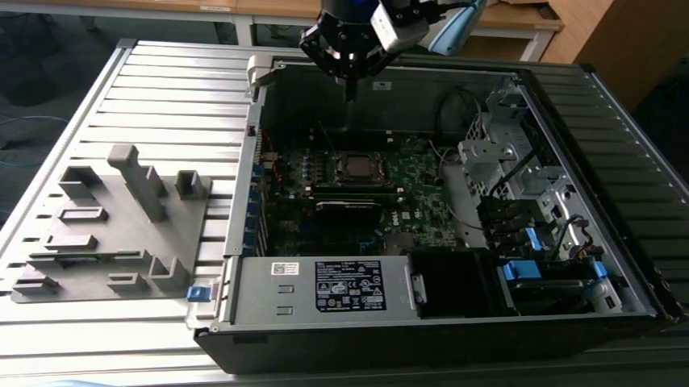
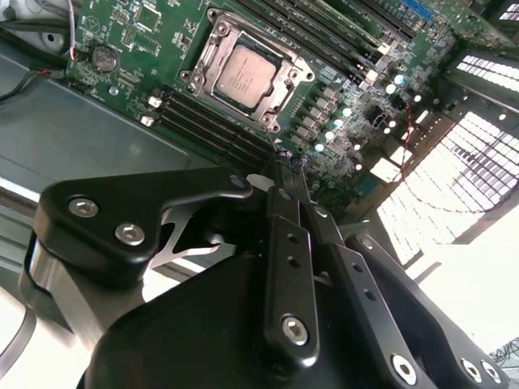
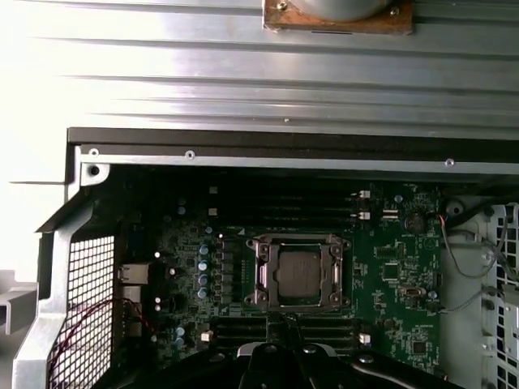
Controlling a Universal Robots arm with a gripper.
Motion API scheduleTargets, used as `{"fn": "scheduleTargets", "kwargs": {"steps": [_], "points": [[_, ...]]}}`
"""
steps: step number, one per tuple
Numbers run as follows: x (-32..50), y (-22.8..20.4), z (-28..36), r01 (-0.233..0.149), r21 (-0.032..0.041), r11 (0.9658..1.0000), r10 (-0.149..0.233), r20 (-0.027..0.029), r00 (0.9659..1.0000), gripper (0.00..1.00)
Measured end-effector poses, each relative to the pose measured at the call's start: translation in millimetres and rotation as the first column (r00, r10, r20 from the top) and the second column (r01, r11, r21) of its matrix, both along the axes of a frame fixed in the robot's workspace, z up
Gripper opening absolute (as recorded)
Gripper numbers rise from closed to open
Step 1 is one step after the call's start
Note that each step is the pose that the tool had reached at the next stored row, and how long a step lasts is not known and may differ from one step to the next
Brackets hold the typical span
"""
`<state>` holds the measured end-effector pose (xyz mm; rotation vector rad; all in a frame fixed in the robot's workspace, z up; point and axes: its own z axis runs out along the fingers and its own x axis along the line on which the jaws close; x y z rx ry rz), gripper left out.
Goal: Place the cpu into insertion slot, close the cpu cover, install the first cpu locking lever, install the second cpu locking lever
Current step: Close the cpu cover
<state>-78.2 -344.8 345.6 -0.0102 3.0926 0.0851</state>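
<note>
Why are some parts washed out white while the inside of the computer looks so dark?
First wrist view: glare bleaches the slatted metal table, while the board around the cpu lies in shade. Second wrist view: light through the mesh wall burns white; the gripper is a dark mass. Exterior view: even light, dim inside the computer case.

The matte black gripper has two slim fingers dotted with silver screws, rounded black links bolted over a bare metal bracket, and, in the exterior view, a silver-grey camera block.
</note>
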Motion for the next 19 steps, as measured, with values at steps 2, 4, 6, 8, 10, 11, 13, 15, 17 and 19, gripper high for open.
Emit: {"fn": "scheduleTargets", "kwargs": {"steps": [2, 4, 6, 8, 10, 11, 13, 15, 17, 19], "points": [[0.0, 0.0, -3.6, 0.000, 0.0000, 1.0000, 0.000, 0.0000, 1.0000, 0.11], [0.0, 0.0, -7.3, 0.000, -0.0001, 1.0000, 0.000, -0.0001, 1.0000, 0.11], [0.0, 0.0, -11.0, 0.000, 0.0000, 1.0000, 0.000, 0.0000, 1.0000, 0.11], [0.0, 0.0, -14.5, 0.000, 0.0000, 1.0000, 0.000, 0.0000, 1.0000, 0.11], [0.0, 0.0, -18.1, 0.000, 0.0000, 1.0000, 0.000, 0.0000, 1.0000, 0.11], [0.0, 0.0, -20.1, 0.000, 0.0000, 1.0000, 0.000, 0.0000, 1.0000, 0.11], [0.0, 0.0, -23.7, 0.000, 0.0000, 1.0000, 0.000, 0.0000, 1.0000, 0.11], [0.0, 0.0, -27.3, 0.000, 0.0000, 1.0000, 0.000, 0.0000, 1.0000, 0.11], [0.0, 0.0, -30.9, 0.000, 0.0000, 1.0000, 0.000, 0.0000, 1.0000, 0.11], [0.0, 0.0, -34.6, 0.000, -0.0001, 1.0000, 0.000, -0.0001, 1.0000, 0.11]]}}
